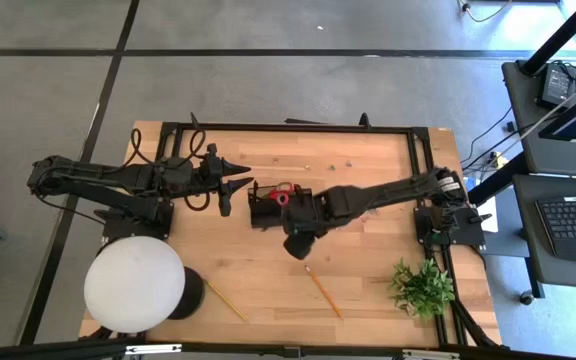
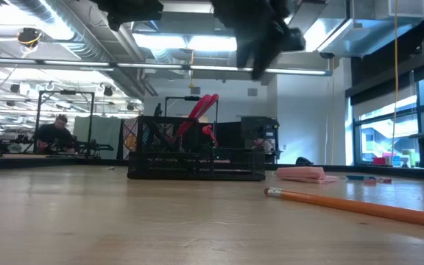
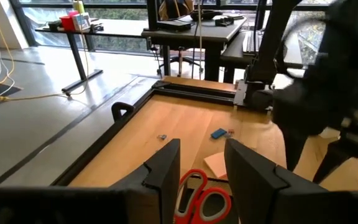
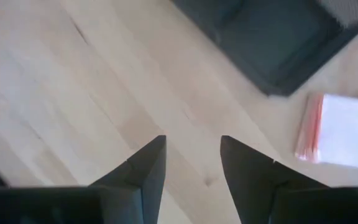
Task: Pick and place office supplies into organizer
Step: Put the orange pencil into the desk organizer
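Note:
The black organizer (image 1: 264, 212) stands mid-table, with red-handled scissors (image 2: 199, 112) upright inside it, handles up. My left gripper (image 3: 202, 167) hovers open just left of the organizer, level, and the scissors' handles (image 3: 202, 200) show beyond its fingers. My right gripper (image 4: 191, 149) hangs open above the bare table on the organizer's near-right side, pointing down, nothing between its fingers. The pink sticky-note block (image 4: 344, 130) lies flat on the table by the organizer's corner (image 4: 278, 43). Two pencils (image 1: 323, 293) (image 1: 226, 300) lie nearer the front edge. A tiny blue piece (image 3: 219, 133) lies toward the far edge.
A large white round lamp (image 1: 133, 283) stands at the front left corner and a green plant (image 1: 423, 286) at the front right. A black frame (image 1: 298, 128) borders the table's far edge. Bare wood lies between the pencils and the organizer.

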